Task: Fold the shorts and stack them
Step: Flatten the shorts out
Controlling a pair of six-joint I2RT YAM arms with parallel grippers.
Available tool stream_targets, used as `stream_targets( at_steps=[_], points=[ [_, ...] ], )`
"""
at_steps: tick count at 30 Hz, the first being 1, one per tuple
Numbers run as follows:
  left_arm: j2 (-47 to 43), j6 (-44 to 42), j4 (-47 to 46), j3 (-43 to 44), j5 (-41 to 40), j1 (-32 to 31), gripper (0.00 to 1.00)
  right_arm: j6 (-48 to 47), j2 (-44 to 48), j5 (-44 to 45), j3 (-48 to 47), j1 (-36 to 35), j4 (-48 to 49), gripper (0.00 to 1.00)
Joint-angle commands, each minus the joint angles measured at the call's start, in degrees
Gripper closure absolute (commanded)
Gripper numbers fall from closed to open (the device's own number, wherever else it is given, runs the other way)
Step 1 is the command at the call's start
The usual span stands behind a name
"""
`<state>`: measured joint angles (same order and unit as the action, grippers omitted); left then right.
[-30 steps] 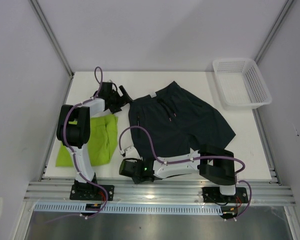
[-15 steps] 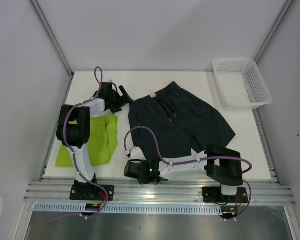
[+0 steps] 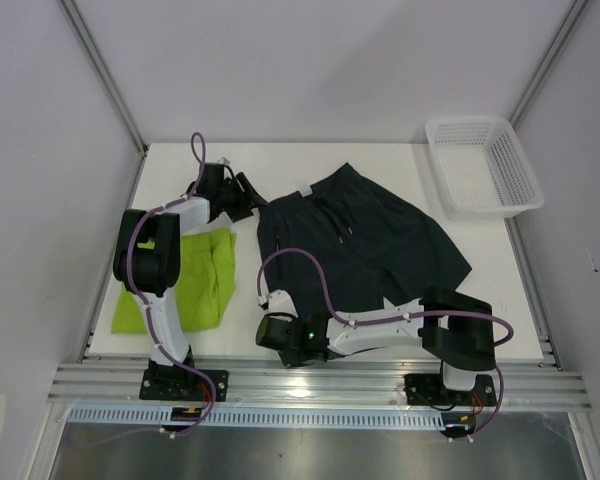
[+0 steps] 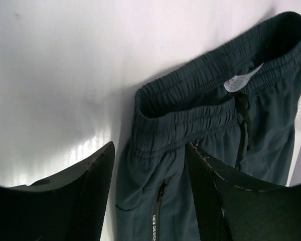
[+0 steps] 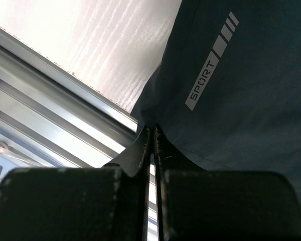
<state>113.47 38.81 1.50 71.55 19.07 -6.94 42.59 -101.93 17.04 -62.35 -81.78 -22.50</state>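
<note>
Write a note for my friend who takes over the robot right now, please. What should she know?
Left gripper: open, jaws either side of the dark shorts' waistband corner.
Right gripper: shut on those shorts' near hem corner.
Lime green shorts: lying apart, left of the dark pair.
Done: nothing stacked; dark pair spread open.
To do: fold the dark pair, then stack both.

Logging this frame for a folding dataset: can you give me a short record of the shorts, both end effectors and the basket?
dark shorts: spread flat mid-table, waistband toward the far left
green shorts: left of them, partly under the left arm
left end effector: open, straddling the dark waistband corner
right end effector: shut on the dark shorts' near hem corner
basket: far right corner, apart from both pairs
</note>
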Motion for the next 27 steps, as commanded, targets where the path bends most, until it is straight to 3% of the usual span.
stream_targets(
  at_steps=[1,10,15,20,23,27],
  points=[
    [0.3,0.0,-2.5,0.3,3.3,0.3,0.38,0.9,2.3,-0.2,0.2,0.4,2.1,1.0],
    [4.7,0.1,0.8,4.2,4.4,-0.9,0.41,0.5,2.8,-0.9,-0.4,0.9,2.1,1.0],
    [5.4,-0.5,1.7,5.3,2.9,-1.1,0.59,0.1,3.1,-1.3,-1.0,0.6,1.8,1.0],
    [9.9,-2.2,5.9,11.3,5.1,-1.6,0.7,-0.8,1.7,-0.7,-3.1,-0.2,-0.1,1.0],
    [10.0,-2.6,6.1,11.7,6.2,-1.4,1.0,-2.2,0.4,-0.8,-5.3,-1.2,-1.0,1.0],
    [7.0,-2.8,8.1,10.5,5.9,0.4,1.0,-5.1,-1.7,-1.8,-9.5,-3.5,-2.7,1.0]
  ],
)
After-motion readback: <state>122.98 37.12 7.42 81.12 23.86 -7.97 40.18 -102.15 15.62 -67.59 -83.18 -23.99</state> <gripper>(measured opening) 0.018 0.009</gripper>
